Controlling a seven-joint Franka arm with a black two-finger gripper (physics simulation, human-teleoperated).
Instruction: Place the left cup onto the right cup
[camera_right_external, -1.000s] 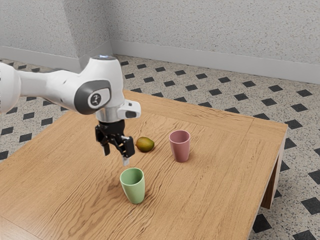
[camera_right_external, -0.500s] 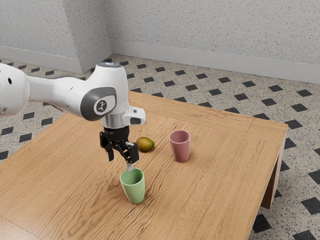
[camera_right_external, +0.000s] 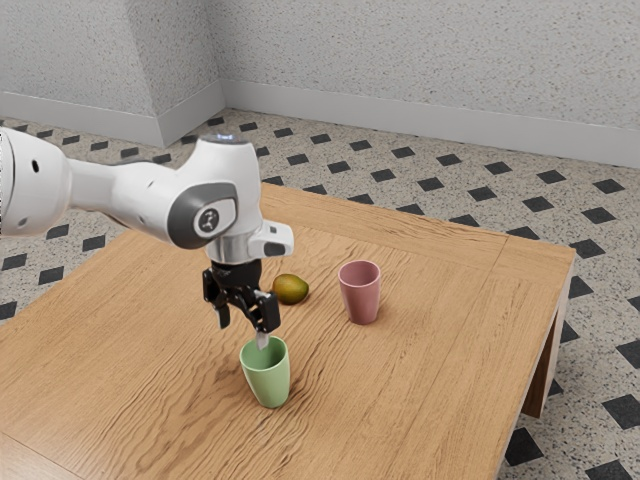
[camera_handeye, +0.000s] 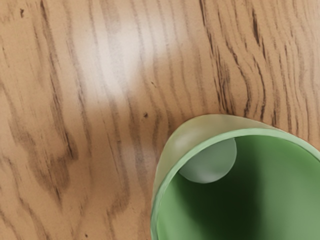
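Green cup: the light green plastic cup (camera_right_external: 266, 372) stands upright on the surface, mouth open, toward the near edge in the exterior view.
Cup and tool: the black two-finger tool (camera_right_external: 243, 331) hangs just above the cup's rim, at about 11 o'clock from the cup's mouth. Its pale-tipped finger (camera_right_external: 262, 340) reaches the rim at the 11 o'clock side; the other finger is off the cup toward 10 o'clock, over bare wood.
Tool state: the fingers stand well spread, with nothing clamped between them.
Wrist view: the green cup (camera_handeye: 200, 127) sits right under the hand, its dark hollow showing, and a pale rounded shape lies just inside the rim; what it is cannot be told.
Pink cup: the dusty pink plastic cup (camera_right_external: 359, 291) stands upright at about 2 o'clock from the green one, well apart from it and from the tool.
Fruit: an olive-yellow oval fruit (camera_right_external: 290, 289) lies at about 12 o'clock from the green cup, between the tool and the pink cup, touching neither.
Arm: the white jointed arm (camera_right_external: 120, 195) comes in from the exterior view's left, bends at a grey-capped joint and points the hand straight down.
Surface: a light oak-grain wooden surface (camera_right_external: 430, 370) with a flush plank along its far side; the grain fills the wood (camera_handeye: 75, 100) beside the cup in the wrist view.
Room: a speckled pale floor with black diamond tiles (camera_right_external: 450, 160) and a grey speckled wall (camera_right_external: 400, 50) with a plain skirting.
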